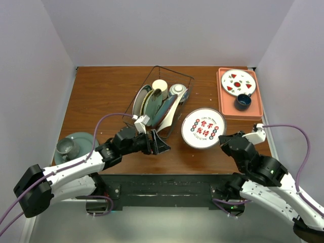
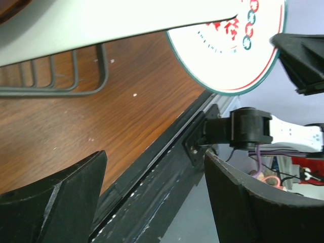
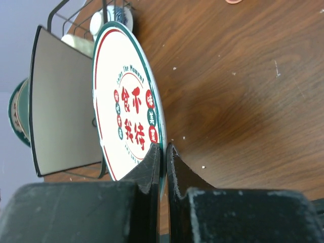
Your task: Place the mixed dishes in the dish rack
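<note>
Dish rack [image 1: 174, 71], a dark thin-wire basket, is already crowded with a cream mug [image 1: 160, 86], a small blue-white bowl [image 1: 178, 91] and several plates on edge. A white square plate [image 1: 170, 110] leans out over the rack's near end.

Among the pieces outside it is a round white plate with red characters and a green rim [image 1: 203, 128], just to the right of the rack. My right gripper [image 3: 163, 152] is clamped on that plate's rim, on the side farthest from the rack, with both fingers pressed flat against the thin edge. My left gripper [image 2: 154, 167] hangs at the rack's near end with its fingers spread wide and nothing between them.

From overhead the round plate shows its full printed face, so it faces mostly upward. I cannot tell whether the edge nearest the rack rests on the wood. Being round, it has no long axis of its own. The rack's long axis runs away from me, and its far end drifts a little to the right.

I judge the step in hand to be passing this plate to my left gripper, on its way to the rack.

- **Grip:** it is a shallow pinch at one edge, so I should lift slowly and not let the plate swing.
- **Turning:** the plate needs to go up on edge, with its face along the rack's long axis like the plates already standing there.
- **Placing:** I should lower it into the gap beside the square plate without knocking that leaning plate.
- **Letting go:** only once the wires carry the plate's weight.
</note>
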You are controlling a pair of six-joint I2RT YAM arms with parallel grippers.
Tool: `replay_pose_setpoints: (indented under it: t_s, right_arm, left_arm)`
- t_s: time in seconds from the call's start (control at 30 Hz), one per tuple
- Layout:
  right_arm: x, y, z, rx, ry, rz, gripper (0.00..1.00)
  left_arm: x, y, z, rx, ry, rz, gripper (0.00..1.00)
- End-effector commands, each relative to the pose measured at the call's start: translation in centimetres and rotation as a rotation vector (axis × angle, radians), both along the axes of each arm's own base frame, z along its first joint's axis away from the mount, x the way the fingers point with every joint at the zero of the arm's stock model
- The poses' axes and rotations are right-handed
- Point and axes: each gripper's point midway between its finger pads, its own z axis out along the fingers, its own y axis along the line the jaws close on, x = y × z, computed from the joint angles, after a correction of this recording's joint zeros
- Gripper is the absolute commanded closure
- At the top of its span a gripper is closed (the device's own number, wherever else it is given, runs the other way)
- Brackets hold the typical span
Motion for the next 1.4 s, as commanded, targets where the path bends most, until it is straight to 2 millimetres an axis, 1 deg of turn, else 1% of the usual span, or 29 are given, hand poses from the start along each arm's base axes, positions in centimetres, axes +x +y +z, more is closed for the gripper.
replay_pose_setpoints:
  t_s: [0.0,0.1,0.2,0.23,0.3,0.33,0.37,0.4,0.43,0.47,0.5,0.6,0.63,0.73,0.87,0.97,1.07,1.17,1.2,1.27,1.3,1.37]
  right_arm:
    - [0.3,1.7,3.8,0.055,-0.095,0.097,1.00]
    - [0.0,3.3,4.0,0.063,-0.095,0.187,1.00]
    - [-0.2,4.6,4.4,0.090,-0.098,0.250,1.00]
    - [-0.3,4.9,4.5,0.097,-0.100,0.264,1.00]
    - [-0.6,5.5,5.1,0.123,-0.117,0.302,1.00]
    - [-0.7,5.7,5.4,0.132,-0.123,0.316,1.00]
    - [-0.8,5.9,5.6,0.129,-0.131,0.335,1.00]
    - [-1.0,6.1,6.2,0.138,-0.141,0.352,1.00]
    - [-1.3,6.5,6.4,0.145,-0.139,0.382,1.00]
    - [-1.4,6.7,6.6,0.128,-0.144,0.408,1.00]
    - [-1.6,7.0,7.1,0.127,-0.146,0.429,1.00]
    - [-2.2,7.6,7.5,0.110,-0.134,0.491,1.00]
    - [-2.2,7.9,7.4,0.107,-0.124,0.502,1.00]
    - [-2.9,8.7,7.4,0.121,-0.111,0.557,1.00]
    - [-4.1,9.5,7.3,0.167,-0.085,0.614,1.00]
    - [-4.5,9.1,6.8,0.178,-0.063,0.610,1.00]
    - [-4.9,8.8,6.3,0.183,-0.045,0.603,1.00]
    - [-5.1,8.6,5.6,0.183,-0.029,0.598,1.00]
    - [-5.1,8.5,5.3,0.177,-0.021,0.595,1.00]
    - [-5.0,8.3,4.8,0.166,-0.011,0.586,1.00]
    - [-5.0,8.3,4.5,0.164,-0.006,0.585,1.00]
    - [-5.0,8.2,4.0,0.153,0.009,0.577,1.00]
  left_arm:
    - [0.1,-1.5,2.8,-0.117,-0.041,-0.028,0.17]
    - [0.4,-2.2,3.8,-0.152,-0.056,-0.038,0.17]
    - [0.7,-2.8,3.9,-0.149,-0.061,-0.043,0.17]
    - [0.8,-2.9,3.4,-0.130,-0.051,-0.037,0.17]
    - [1.1,-2.9,3.4,-0.115,-0.057,-0.019,0.17]
    - [1.6,-2.5,2.6,-0.076,-0.047,0.016,0.18]
    - [1.8,-2.3,2.4,-0.054,-0.049,0.037,0.18]
    - [2.1,-2.2,2.6,-0.040,-0.061,0.056,0.18]
    - [2.4,-1.6,2.4,-0.012,-0.066,0.091,0.18]
    - [2.7,-1.4,2.5,-0.001,-0.083,0.101,0.18]
    - [2.8,-1.3,2.9,-0.004,-0.097,0.108,0.17]
    - [3.0,-1.3,4.4,-0.030,-0.143,0.111,0.16]
    - [3.0,-1.5,4.9,-0.049,-0.154,0.106,0.16]
    - [3.2,-1.7,5.5,-0.068,-0.171,0.105,0.16]
    - [3.3,-2.1,5.7,-0.077,-0.176,0.096,0.16]
    - [3.2,-2.3,5.3,-0.076,-0.167,0.085,0.16]
    - [2.9,-2.8,5.1,-0.091,-0.160,0.058,0.19]
    - [2.3,-3.3,5.4,-0.121,-0.160,0.019,0.34]
    - [2.2,-3.4,5.4,-0.126,-0.156,0.009,0.44]
    - [1.8,-3.7,5.9,-0.144,-0.161,-0.019,0.55]
    - [1.4,-3.8,6.1,-0.151,-0.162,-0.037,0.69]
    - [1.3,-3.9,6.4,-0.157,-0.170,-0.051,0.83]
